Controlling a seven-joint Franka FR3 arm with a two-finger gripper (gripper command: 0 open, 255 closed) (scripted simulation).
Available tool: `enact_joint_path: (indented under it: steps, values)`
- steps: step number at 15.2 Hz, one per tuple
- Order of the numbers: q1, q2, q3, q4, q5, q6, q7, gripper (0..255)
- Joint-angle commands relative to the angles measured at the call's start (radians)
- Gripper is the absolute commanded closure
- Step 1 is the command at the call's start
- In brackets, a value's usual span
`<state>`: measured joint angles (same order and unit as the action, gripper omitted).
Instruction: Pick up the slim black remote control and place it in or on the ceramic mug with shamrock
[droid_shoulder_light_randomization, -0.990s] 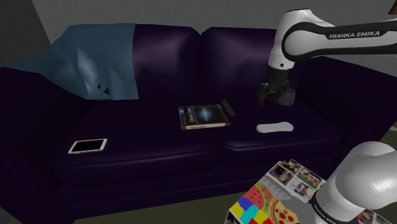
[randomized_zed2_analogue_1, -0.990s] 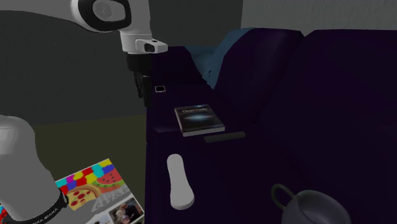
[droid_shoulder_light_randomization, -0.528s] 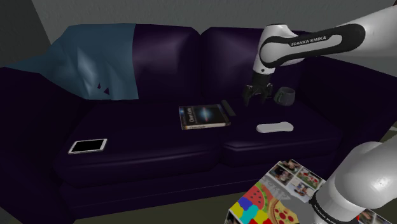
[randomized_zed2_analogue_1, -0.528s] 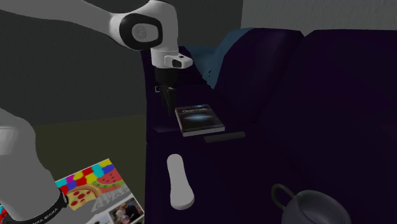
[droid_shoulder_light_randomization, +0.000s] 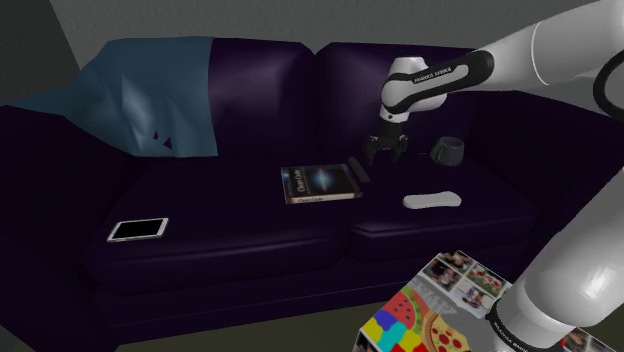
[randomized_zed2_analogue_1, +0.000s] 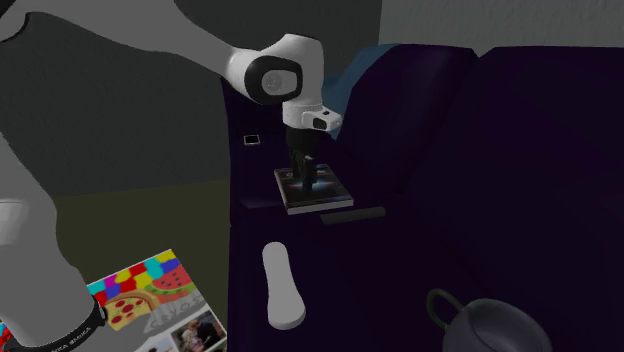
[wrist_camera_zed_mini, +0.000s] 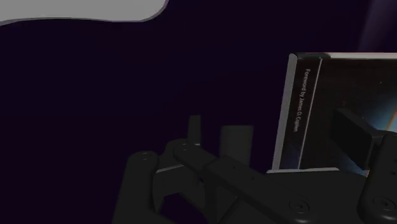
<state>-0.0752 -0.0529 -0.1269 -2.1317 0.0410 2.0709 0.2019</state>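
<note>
1. One dark purple sofa (droid_shoulder_light_randomization: 230, 250) is spreading across most of the shoulder view, and every loose thing below is lying on its two seat cushions.
2. One white arm (droid_shoulder_light_randomization: 530, 45) is reaching in from the upper right toward the frame's centre.
3. One blue blanket (droid_shoulder_light_randomization: 150, 95) is hanging over the backrest at the upper left.
4. One stand box (droid_shoulder_light_randomization: 425, 310), covered in colourful pictures, is sitting at the lower right.
5. One book (droid_shoulder_light_randomization: 320, 184) is lying flat at the centre.
6. One dark grey mug (droid_shoulder_light_randomization: 449, 150) is standing upright right of centre, by the backrest. At the lower right of the second exterior view its open mouth is showing a grey inside wall.
7. Two remotes are lying on the right cushion. The white remote (droid_shoulder_light_randomization: 432, 200) is right of centre, and the slim black remote (droid_shoulder_light_randomization: 358, 170) is just beside the book's right edge, well apart from the mug.
8. One phone (droid_shoulder_light_randomization: 138, 229) is lying at the lower left.
9. One gripper (droid_shoulder_light_randomization: 386, 154) is hovering just up and right of the slim black remote, its jaws standing apart and holding nothing.
</note>
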Motion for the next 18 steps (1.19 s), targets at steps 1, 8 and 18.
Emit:
enact_joint_path:
  steps: [1,8,18]
  values:
    - [-0.004,0.082,-0.006,0.063,0.019,0.019,0.004,0]
    - [-0.039,0.353,-0.021,0.305,0.09,0.049,0.004,0]
    - [-0.058,0.5,-0.016,0.38,0.127,0.119,0.0,0]
